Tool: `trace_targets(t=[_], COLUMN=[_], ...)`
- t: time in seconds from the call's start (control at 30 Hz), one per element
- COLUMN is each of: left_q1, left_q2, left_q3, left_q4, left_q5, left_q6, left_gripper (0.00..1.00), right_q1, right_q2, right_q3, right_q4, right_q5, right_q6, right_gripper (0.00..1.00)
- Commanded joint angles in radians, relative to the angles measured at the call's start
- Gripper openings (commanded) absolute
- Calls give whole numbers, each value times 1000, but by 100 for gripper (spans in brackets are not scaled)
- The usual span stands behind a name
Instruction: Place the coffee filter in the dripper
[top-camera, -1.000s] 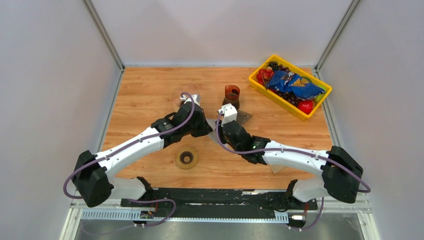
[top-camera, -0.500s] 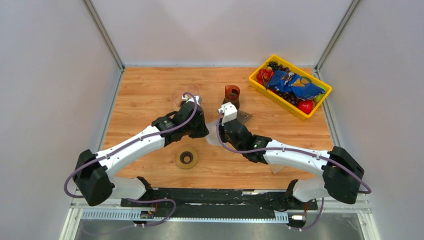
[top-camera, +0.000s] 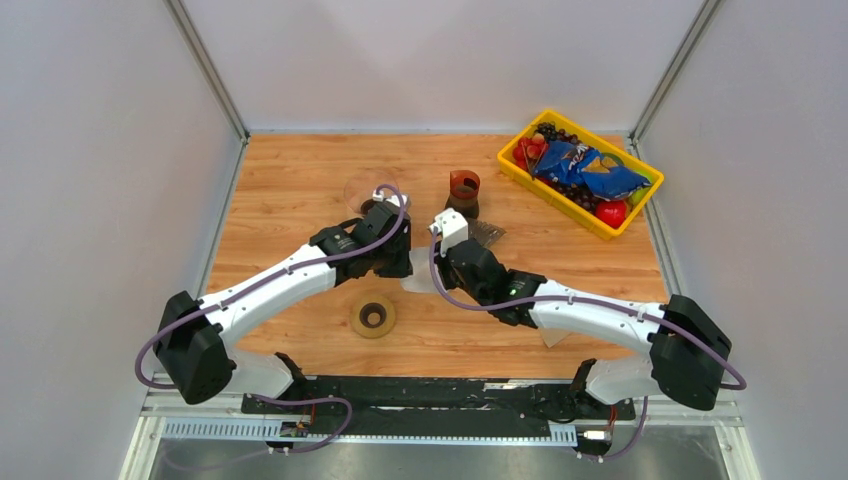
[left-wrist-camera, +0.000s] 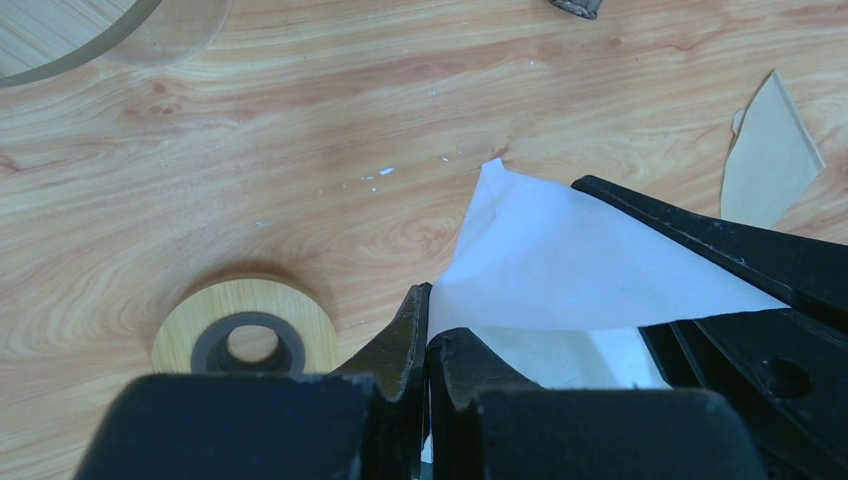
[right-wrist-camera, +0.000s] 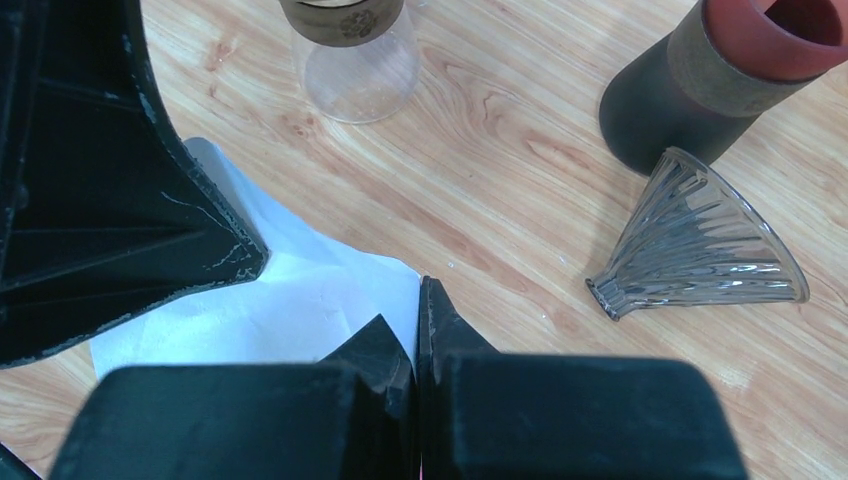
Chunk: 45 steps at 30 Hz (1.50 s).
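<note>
A white paper coffee filter (top-camera: 420, 279) hangs between my two grippers at the table's middle. My left gripper (left-wrist-camera: 428, 312) is shut on one edge of the filter (left-wrist-camera: 590, 270). My right gripper (right-wrist-camera: 417, 305) is shut on the opposite edge of the filter (right-wrist-camera: 290, 300). The clear ribbed glass dripper (right-wrist-camera: 700, 245) lies on its side on the wood, to the right of my right gripper, next to a dark cup; it also shows in the top view (top-camera: 487, 234). The left gripper's fingers (right-wrist-camera: 110, 190) loom at the left of the right wrist view.
A dark cup with a reddish rim (top-camera: 463, 190) stands behind the dripper. A glass carafe (top-camera: 362, 190) stands at the back left. A round wooden ring (top-camera: 373, 318) lies near the front. A yellow bin (top-camera: 524, 176) of snacks sits at the back right. A beige filter (left-wrist-camera: 765, 160) lies flat.
The left gripper has shifted slightly left and toward the front with the filter held between the grippers; the left wrist has rotated a little.
</note>
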Motion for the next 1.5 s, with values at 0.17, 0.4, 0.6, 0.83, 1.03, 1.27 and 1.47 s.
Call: trace_targets(t=[0.17, 0.4, 0.6, 0.83, 1.03, 1.27, 1.47], left_q1=[-4, -4, -5, -4, -4, -5, -4], left_q2=[-3, -17, -69, -122, -130, -166, -181], left_q3=[37, 48, 34, -19, -63, -99, -95], left_q4=[8, -3, 31, 119, 171, 220, 237], left_q5=[56, 49, 70, 128, 113, 110, 65], left_q6=[45, 55, 66, 36, -27, -47, -42], left_gripper=[16, 38, 57, 66, 61, 53, 23], right_q1=[-5, -6, -5, -6, -5, -9, -10], right_q2=[-7, -50, -74, -76, -78, -88, -82], right_q3=[74, 78, 80, 93, 91, 99, 109], right_q4=[-29, -74, -103, -124, -133, -136, -135], right_q5=[-26, 3, 35, 109, 189, 189, 138], right_q6=[42, 87, 134, 227, 328, 367, 369], right_gripper=[0, 0, 0, 0, 0, 2, 6])
